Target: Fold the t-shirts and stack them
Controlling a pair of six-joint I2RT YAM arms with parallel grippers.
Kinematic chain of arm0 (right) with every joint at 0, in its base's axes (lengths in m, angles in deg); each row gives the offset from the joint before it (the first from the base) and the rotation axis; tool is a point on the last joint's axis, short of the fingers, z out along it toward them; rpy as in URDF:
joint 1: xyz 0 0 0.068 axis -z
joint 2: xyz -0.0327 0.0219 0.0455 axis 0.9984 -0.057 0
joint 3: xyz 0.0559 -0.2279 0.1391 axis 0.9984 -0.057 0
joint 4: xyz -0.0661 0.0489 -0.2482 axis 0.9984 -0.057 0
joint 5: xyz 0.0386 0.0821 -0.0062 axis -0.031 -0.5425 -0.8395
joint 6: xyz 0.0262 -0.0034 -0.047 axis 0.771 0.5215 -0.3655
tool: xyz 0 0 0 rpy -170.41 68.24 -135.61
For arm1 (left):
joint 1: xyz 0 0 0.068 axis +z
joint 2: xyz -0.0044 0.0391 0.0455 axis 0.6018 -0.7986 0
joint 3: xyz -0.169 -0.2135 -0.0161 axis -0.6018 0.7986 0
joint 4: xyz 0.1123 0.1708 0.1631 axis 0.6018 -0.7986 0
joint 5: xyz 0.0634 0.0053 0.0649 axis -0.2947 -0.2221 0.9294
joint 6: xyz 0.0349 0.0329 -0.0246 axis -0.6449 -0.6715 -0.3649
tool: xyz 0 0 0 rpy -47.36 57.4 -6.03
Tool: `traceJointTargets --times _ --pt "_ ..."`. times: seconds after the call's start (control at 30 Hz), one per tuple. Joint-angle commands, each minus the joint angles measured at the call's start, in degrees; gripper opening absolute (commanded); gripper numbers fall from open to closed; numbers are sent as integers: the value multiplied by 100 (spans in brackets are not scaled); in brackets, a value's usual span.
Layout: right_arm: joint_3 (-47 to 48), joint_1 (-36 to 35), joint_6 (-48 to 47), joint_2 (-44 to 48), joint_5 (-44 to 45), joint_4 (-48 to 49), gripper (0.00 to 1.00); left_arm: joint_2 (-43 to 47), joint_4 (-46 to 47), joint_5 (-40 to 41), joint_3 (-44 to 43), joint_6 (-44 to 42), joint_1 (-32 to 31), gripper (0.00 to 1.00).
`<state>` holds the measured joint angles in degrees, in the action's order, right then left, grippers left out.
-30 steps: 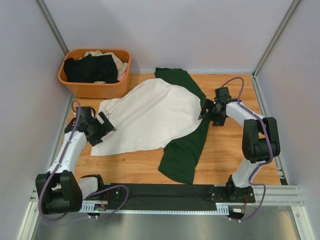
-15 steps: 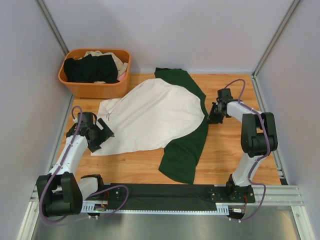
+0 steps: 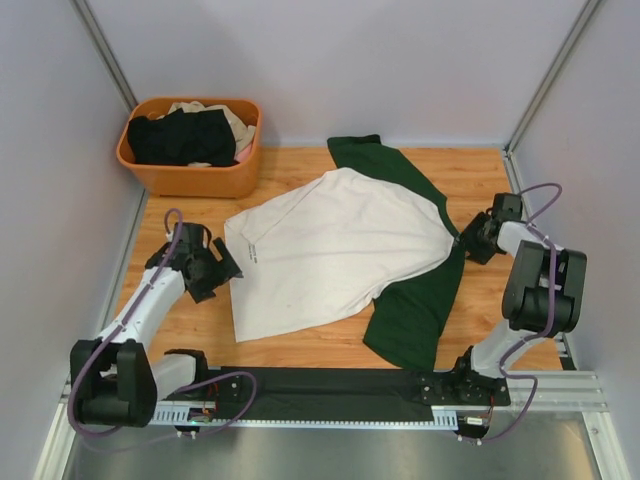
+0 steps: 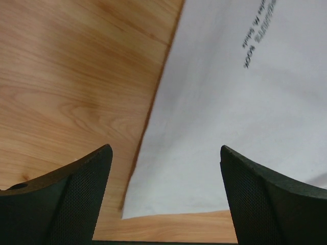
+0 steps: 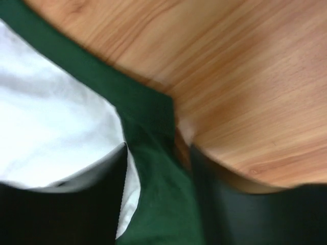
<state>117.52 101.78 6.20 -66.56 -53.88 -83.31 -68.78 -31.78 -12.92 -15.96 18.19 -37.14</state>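
Observation:
The white t-shirt [image 3: 330, 250] with dark green sleeves lies spread on the wooden table, one sleeve [image 3: 415, 310] toward the front right, the other [image 3: 370, 155] at the back. My right gripper [image 3: 466, 243] is at its right edge, opening over the green cloth [image 5: 153, 199] next to the white panel [image 5: 51, 112]. My left gripper [image 3: 222, 268] is open and empty just left of the shirt's left edge. In the left wrist view the white cloth [image 4: 230, 127] with black print lies on the table between the spread fingers of the gripper [image 4: 164, 150].
An orange basket [image 3: 185, 180] at the back left holds a black shirt [image 3: 180, 135] and a beige one [image 3: 238, 122]. Grey walls close in the table on the left, back and right. A black strip [image 3: 320, 385] runs along the front edge.
My right gripper has moved right toward the table's right edge, dragging the shirt with it. My left gripper has shifted a little right, staying by the shirt's left edge.

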Motion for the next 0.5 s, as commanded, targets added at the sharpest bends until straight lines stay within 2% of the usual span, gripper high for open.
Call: traceJointTargets --times 0.0,0.07,0.17,0.23,0.27,0.47 --pt "-259 -55 -39 203 343 -158 63 234 -132 62 110 261 -661 92" --pt "-321 -55 -13 483 386 -184 82 479 -263 124 285 471 -977 91" --pt "-444 -90 93 1080 509 -290 91 918 -771 325 391 525 -1224 91" --pt "-444 -195 119 1406 606 -474 94 1313 -984 431 452 700 -1461 91" --pt "-427 -239 137 1686 807 -562 96 1411 -1124 606 444 814 -1828 86" --pt "-277 -582 383 2365 835 -1151 99 1535 -1573 1020 769 1746 -2780 85"
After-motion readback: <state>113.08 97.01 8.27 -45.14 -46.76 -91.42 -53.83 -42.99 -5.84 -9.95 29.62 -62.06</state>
